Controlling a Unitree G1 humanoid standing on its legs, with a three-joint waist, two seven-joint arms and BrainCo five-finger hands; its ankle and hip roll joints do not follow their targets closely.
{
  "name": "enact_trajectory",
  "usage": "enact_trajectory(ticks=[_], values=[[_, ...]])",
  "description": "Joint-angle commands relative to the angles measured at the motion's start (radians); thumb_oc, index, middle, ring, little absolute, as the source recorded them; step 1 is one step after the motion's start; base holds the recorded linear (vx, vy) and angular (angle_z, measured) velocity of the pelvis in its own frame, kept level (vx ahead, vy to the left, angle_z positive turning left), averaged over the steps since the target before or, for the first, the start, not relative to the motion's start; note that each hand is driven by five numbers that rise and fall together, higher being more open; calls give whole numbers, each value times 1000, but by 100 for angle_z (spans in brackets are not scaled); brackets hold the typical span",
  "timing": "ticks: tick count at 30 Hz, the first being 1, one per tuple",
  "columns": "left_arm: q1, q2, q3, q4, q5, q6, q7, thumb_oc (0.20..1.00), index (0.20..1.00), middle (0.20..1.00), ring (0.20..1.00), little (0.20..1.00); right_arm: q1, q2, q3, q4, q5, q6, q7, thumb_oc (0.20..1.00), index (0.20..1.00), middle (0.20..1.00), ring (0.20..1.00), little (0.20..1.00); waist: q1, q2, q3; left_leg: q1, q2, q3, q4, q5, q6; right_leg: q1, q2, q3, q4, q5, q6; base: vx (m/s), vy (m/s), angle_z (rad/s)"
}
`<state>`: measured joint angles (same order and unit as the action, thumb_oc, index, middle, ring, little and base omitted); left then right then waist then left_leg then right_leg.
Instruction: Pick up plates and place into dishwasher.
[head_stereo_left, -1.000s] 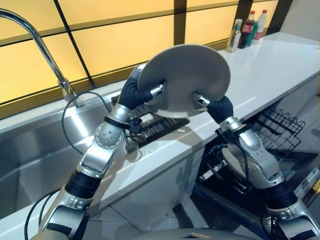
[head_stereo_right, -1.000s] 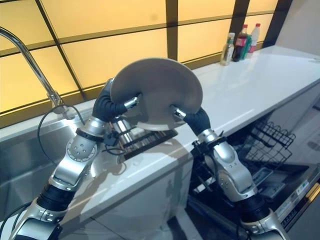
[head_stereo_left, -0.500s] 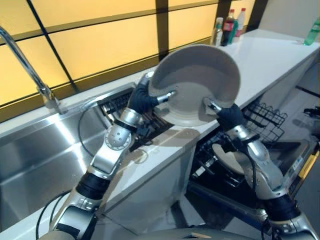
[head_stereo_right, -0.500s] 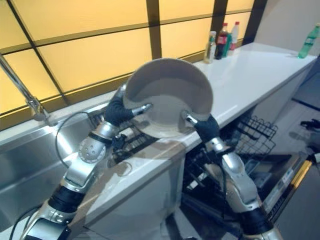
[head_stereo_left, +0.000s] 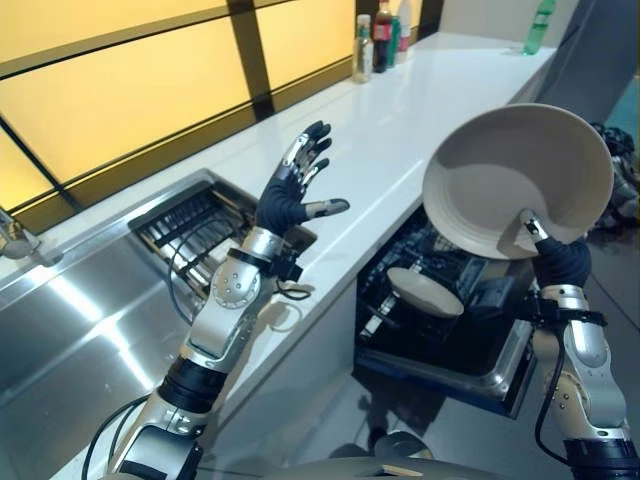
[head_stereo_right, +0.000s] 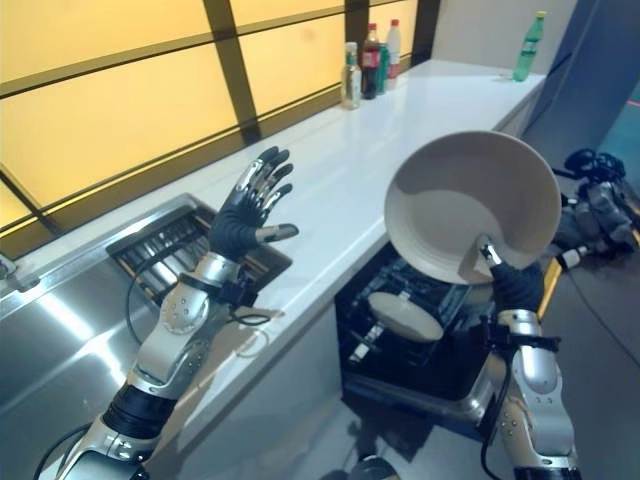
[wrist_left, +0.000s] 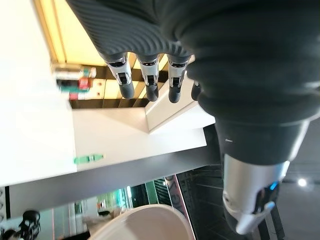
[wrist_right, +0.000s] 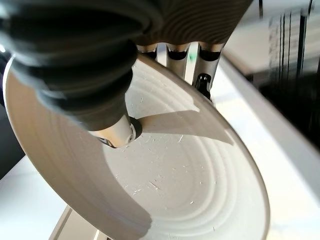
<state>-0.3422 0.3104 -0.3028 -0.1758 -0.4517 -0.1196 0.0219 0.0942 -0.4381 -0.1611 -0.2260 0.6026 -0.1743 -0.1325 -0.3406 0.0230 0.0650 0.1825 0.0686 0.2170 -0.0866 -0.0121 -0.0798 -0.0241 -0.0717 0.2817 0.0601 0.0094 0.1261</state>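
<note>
Carrying the plate (head_stereo_left: 515, 175) toward the dishwasher (head_stereo_left: 440, 330).
My right hand (head_stereo_left: 560, 262) pinches its rim above the rack; left hand (head_stereo_left: 290, 195) hangs spread, empty. Next I lower it into a slot.

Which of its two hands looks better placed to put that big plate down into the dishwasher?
The right hand: it already pinches the plate at its rim, above the open dishwasher. The left hand is open, holding nothing, over the counter.
</note>
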Motion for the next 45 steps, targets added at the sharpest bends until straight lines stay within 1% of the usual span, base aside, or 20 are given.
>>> enact_trajectory(ticks=[1, 3, 5, 6, 9, 11, 13, 15, 16, 19, 21, 26, 30, 32, 35, 36, 38, 41, 45], values=[[-66, -12, -46, 7, -54, -7, 20, 1000, 1000, 1000, 1000, 1000, -48, 1, -51, -38, -91, -78, -40, 200, 200, 200, 200, 200, -17, -18, 14, -63, -40, -12, 129, -121, 116, -93, 10, -13, 76, 55, 78, 16, -59, -15], [-80, -33, -70, 14, -96, 7, 17, 1000, 1000, 1000, 1000, 1000, -53, 3, -42, -25, -105, -70, -41, 200, 200, 200, 200, 200, -24, -16, 17, -60, -39, 2, 136, -126, 117, -95, 9, -11, 76, 56, 82, 24, -60, -19], [-87, -71, -117, 28, -144, 21, -3, 1000, 1000, 1000, 1000, 1000, -63, 13, -18, 9, -110, -59, -48, 200, 200, 200, 200, 200, -34, -16, 16, -55, -38, 20, 140, -132, 117, -102, 6, -12, 78, 60, 86, 42, -82, -22], [-88, -81, -131, 31, -166, 27, -25, 1000, 1000, 1000, 1000, 1000, -67, 16, -14, 20, -107, -54, -49, 200, 200, 200, 200, 200, -35, -15, 15, -55, -37, 24, 141, -133, 117, -102, 5, -13, 77, 61, 87, 46, -89, -21], [-67, -114, -222, 12, -226, 47, -103, 1000, 1000, 1000, 1000, 1000, -81, 36, 12, 63, -115, -60, -59, 200, 200, 200, 200, 200, -38, -15, 21, -57, -33, 35, 147, -139, 118, -113, 1, -18, 86, 58, 91, 27, -88, -14], [-29, -109, -274, 9, -284, 53, -181, 1000, 1000, 1000, 1000, 1000, -89, 45, 24, 87, -119, -68, -69, 200, 200, 200, 200, 200, -36, -15, 28, -62, -30, 39, 156, -145, 119, -121, -3, -24, 95, 53, 91, 7, -72, 0], [16, -88, -325, 15, -301, 57, -253, 1000, 1000, 1000, 1000, 1000, -104, 42, 36, 110, -129, -73, -92, 200, 200, 200, 200, 200, -30, -14, 37, -71, -28, 38, 173, -153, 120, -127, -7, -31, 101, 44, 89, 2, -51, 0], [69, -50, -371, 25, -285, 41, -287, 1000, 1000, 1000, 1000, 1000, -124, 29, 37, 139, -128, -79, -113, 200, 200, 200, 200, 200, -20, -12, 51, -86, -24, 34, 189, -156, 121, -134, -11, -38, 108, 37, 84, -3, -18, 0], [89, -39, -379, 31, -300, 40, -302, 1000, 1000, 1000, 1000, 1000, -131, 25, 35, 152, -128, -82, -119, 200, 200, 200, 200, 200, -15, -12, 54, -91, -23, 33, 194, -157, 121, -136, -12, -42, 109, 36, 82, 0, 0, 0], [168, -18, -387, 65, -321, 28, -354, 1000, 1000, 1000, 1000, 1000, -142, 23, 22, 187, -162, -106, -149, 200, 200, 200, 200, 200, 2, -9, 66, -105, -19, 30, 210, -161, 120, -138, -19, -54, 110, 34, 78, 2, -12, 2], [215, -2, -395, 85, -313, 12, -364, 1000, 1000, 1000, 1000, 1000, -156, 18, 8, 210, -181, -114, -177, 200, 200, 200, 200, 200, 14, -8, 75, -113, -16, 24, 220, -162, 119, -143, -22, -62, 115, 33, 75, 0, -31, 8], [276, 7, -391, 179, -325, -6, -411, 1000, 1000, 1000, 1000, 1000, -183, -4, -27, 249, -207, -119, -231, 200, 200, 200, 200, 200, 44, -11, 86, -138, -4, 6, 242, -165, 113, -149, -32, -89, 116, 36, 70, 8, -31, 18], [315, 25, -382, 275, -255, -21, -436, 1000, 1000, 1000, 1000, 1000, -199, -48, -46, 284, -277, -119, -270, 200, 200, 200, 200, 200, 57, -19, 88, -146, 8, 6, 259, -171, 106, -156, -38, -102, 114, 41, 72, 37, -55, 12], [350, 52, -358, 324, -214, 1, -476, 1000, 1000, 1000, 1000, 1000, -200, -90, -70, 303, -333, -104, -291, 200, 200, 200, 200, 200, 67, -22, 94, -156, 16, 3, 278, -176, 103, -164, -41, -111, 120, 43, 71, 49, -70, 5], [391, 77, -334, 407, -168, -1, -541, 1000, 1000, 1000, 1000, 1000, -199, -138, -83, 361, -422, -68, -289, 200, 200, 200, 200, 200, 78, -23, 95, -165, 20, 1, 300, -184, 98, -166, -46, -119, 124, 41, 72, 64, -56, 6], [413, 99, -324, 429, -138, 2, -568, 1000, 1000, 1000, 1000, 1000, -204, -172, -79, 403, -432, -52, -282, 200, 200, 200, 200, 200, 88, -22, 99, -171, 21, -2, 306, -182, 97, -169, -49, -124, 125, 43, 73, 47, -48, 3], [432, 126, -304, 476, -80, -24, -606, 1000, 1000, 1000, 1000, 1000, -213, -211, -71, 454, -432, -40, -267, 200, 200, 200, 200, 200, 98, -21, 106, -185, 26, -5, 326, -184, 96, -176, -56, -129, 132, 43, 72, 26, -47, 0], [431, 163, -291, 524, -39, -23, -605, 1000, 1000, 1000, 1000, 1000, -228, -253, -72, 527, -420, -35, -238, 200, 200, 200, 200, 200, 111, -18, 118, -209, 34, -13, 355, -185, 92, -183, -63, -140, 143, 43, 71, 27, -49, 9], [438, 182, -261, 582, -7, -12, -588, 1000, 1000, 1000, 1000, 1000, -241, -284, -68, 609, -417, -28, -204, 200, 200, 200, 200, 200, 132, -15, 131, -237, 40, -37, 397, -192, 86, -183, -71, -152, 155, 39, 67, 66, -62, 16]])
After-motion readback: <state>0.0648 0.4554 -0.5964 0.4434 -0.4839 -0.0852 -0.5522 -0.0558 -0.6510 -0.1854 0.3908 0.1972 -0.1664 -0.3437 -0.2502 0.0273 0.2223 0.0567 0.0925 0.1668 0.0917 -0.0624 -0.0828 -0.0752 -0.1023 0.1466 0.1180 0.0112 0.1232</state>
